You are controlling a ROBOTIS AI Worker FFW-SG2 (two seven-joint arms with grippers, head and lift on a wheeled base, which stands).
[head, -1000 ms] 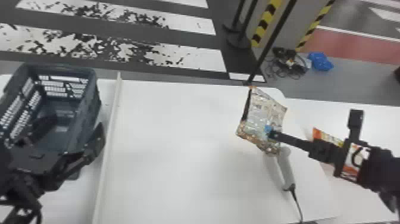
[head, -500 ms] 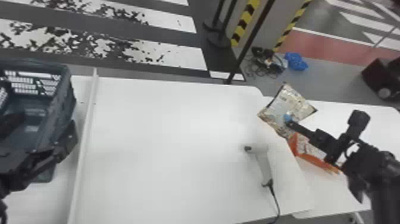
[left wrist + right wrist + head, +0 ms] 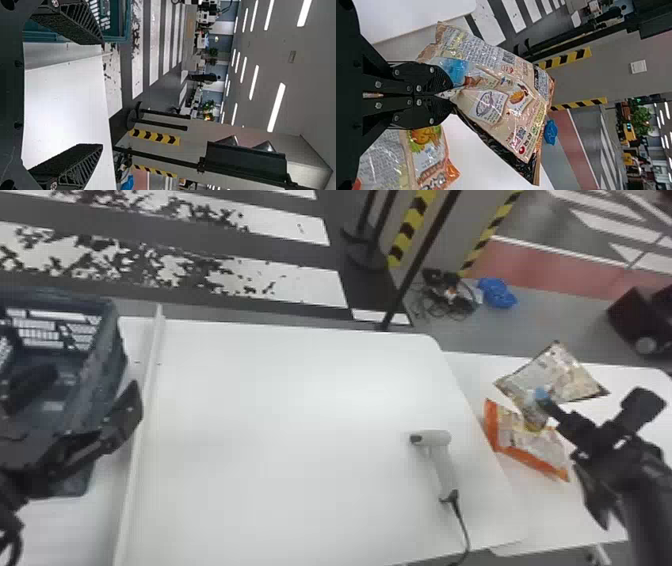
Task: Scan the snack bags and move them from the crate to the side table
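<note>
While my right gripper grasped one bag above the side table, another bag lay there: two bags, one crate, one scanner. My right arm reached in from the lower right, gripper angled leftward; my left gripper, fingers spread, was by the crate.

Your left arm and right arm are black, a black cable looping at the left one. Your right claw has silver screws on black plates; your left claw has ribbed black wedge fingers.
</note>
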